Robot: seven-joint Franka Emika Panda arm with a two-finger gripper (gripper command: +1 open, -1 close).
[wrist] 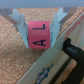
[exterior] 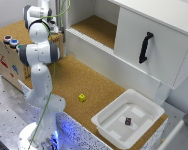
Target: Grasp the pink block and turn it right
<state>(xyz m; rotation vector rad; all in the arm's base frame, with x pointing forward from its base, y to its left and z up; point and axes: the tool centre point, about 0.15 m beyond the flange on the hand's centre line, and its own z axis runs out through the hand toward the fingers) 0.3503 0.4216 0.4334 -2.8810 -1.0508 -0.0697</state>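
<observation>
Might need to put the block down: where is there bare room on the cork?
Bare cork between the yellow cube and the white step. The tray fills the near end. Gripper holds the pink block.

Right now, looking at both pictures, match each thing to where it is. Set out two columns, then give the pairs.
Things
1. pink block
2. yellow block
3. small dark object
4. black handle

Places
A. lying on the cork surface
B. on the white cabinet door
C. held in the end effector
D. inside the white tray

Pairs: 1-C, 2-A, 3-D, 4-B
</observation>
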